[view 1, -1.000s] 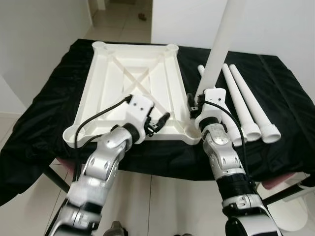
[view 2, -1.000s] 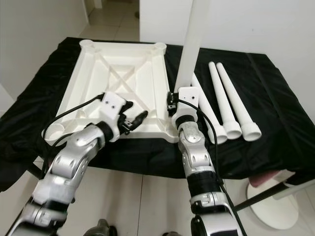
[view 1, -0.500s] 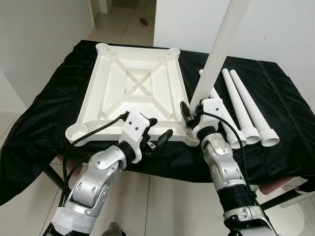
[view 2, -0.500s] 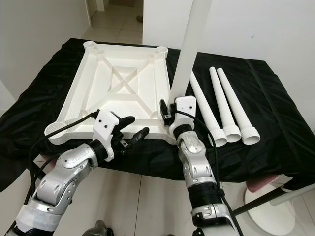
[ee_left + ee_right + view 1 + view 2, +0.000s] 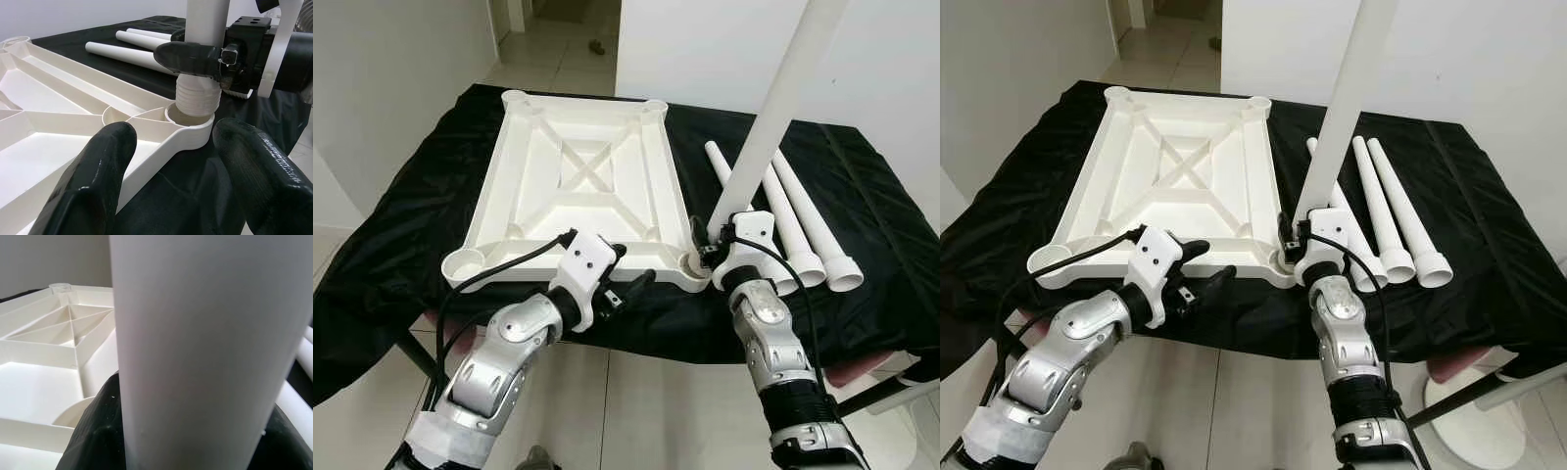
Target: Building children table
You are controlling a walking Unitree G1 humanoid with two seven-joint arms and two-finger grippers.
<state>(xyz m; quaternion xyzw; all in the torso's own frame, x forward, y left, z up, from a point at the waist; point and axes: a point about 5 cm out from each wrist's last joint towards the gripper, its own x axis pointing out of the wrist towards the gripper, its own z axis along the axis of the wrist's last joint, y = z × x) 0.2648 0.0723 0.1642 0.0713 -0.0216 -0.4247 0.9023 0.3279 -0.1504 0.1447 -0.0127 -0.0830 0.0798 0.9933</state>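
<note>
The white tabletop lies upside down on the black cloth. My right gripper is shut on a white table leg that leans up and to the right. The leg's threaded end sits at the mouth of the near right corner socket. In the right wrist view the leg stands between black fingers. My left gripper is open just in front of the tabletop's near edge, its fingers to the left of that corner without touching it.
Three spare legs lie side by side on the cloth to the right of the tabletop. The table's near edge is just below my grippers. A white pedestal base stands on the tiled floor at the right.
The leg's lower end has come from beside the tabletop to the near right corner socket and leans further right. My left gripper has drawn back off the tabletop's near edge.
</note>
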